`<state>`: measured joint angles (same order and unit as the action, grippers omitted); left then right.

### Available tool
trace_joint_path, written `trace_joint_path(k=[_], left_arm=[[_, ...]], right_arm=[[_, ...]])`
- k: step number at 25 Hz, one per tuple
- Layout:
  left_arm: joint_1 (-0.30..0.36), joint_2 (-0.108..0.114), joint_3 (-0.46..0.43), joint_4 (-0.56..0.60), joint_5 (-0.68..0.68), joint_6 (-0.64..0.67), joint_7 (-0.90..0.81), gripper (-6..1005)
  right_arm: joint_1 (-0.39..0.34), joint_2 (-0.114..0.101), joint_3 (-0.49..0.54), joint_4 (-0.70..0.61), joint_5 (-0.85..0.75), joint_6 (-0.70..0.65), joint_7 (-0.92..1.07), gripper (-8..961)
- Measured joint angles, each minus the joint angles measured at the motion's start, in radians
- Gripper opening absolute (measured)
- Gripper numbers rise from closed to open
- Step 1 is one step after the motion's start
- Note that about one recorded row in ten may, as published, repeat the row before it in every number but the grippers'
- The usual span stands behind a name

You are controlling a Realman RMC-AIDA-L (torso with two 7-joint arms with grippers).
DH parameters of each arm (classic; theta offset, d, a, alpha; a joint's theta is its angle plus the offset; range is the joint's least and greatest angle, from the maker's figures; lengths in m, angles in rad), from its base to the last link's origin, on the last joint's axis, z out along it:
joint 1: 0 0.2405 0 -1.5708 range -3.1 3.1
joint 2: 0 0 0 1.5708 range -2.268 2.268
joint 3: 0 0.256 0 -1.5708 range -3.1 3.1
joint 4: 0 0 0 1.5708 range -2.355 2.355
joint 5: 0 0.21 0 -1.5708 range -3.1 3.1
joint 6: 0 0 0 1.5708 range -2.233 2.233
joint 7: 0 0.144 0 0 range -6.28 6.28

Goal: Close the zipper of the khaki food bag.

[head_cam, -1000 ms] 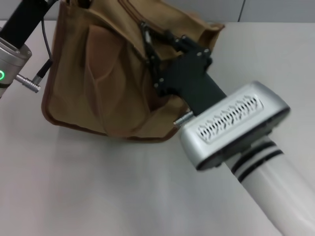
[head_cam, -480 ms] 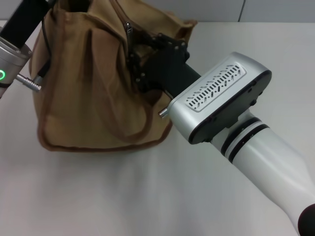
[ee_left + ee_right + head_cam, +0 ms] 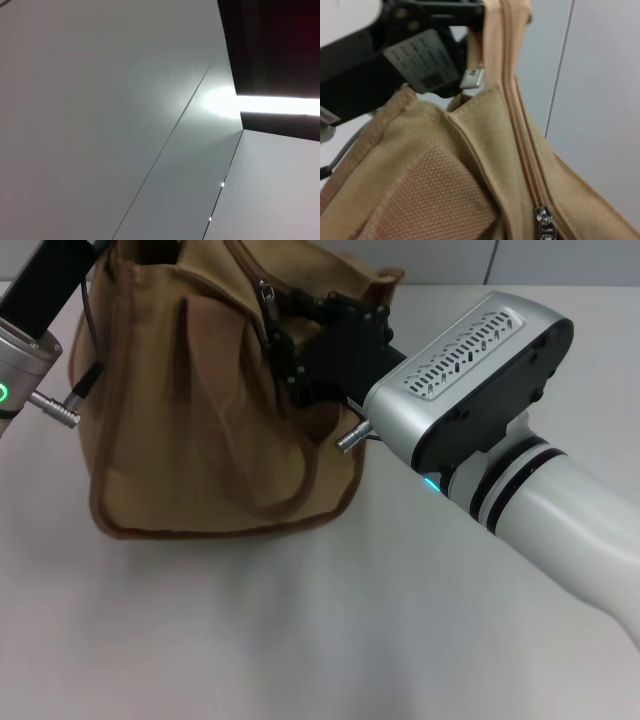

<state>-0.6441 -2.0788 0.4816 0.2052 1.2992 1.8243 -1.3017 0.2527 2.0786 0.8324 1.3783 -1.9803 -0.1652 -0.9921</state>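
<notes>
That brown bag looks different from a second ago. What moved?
The right gripper, at the zipper slider, swung toward the robot's left and farther away, dragging the khaki food bag from a tilted slump to upright. The left gripper stayed at the bag's far end, and the table is unchanged.

it looks like a lab or test room: a bare white table (image 3: pixel 250 640) carries the work, plain grey wall panels (image 3: pixel 605 100) with thin seams stand on the far side, and a ceiling light strip (image 3: pixel 270 105) glows overhead.
</notes>
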Motion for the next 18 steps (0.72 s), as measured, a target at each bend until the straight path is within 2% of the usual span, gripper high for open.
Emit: trace_joint_path(k=[7, 12, 18], left_arm=[[-0.001, 0.0, -0.001, 0.001, 0.0, -0.005, 0.002, 83], [0.002, 0.0, -0.004, 0.001, 0.001, -0.005, 0.002, 84], [0.001, 0.0, -0.005, 0.001, 0.002, -0.005, 0.002, 86]], right_arm=[[0.001, -0.001, 0.021, 0.025, -0.004, 0.049, -0.006, 395], [-0.032, -0.015, 0.064, 0.099, -0.005, 0.115, -0.01, 393], [-0.024, -0.003, 0.135, 0.093, -0.005, 0.224, -0.012, 391]])
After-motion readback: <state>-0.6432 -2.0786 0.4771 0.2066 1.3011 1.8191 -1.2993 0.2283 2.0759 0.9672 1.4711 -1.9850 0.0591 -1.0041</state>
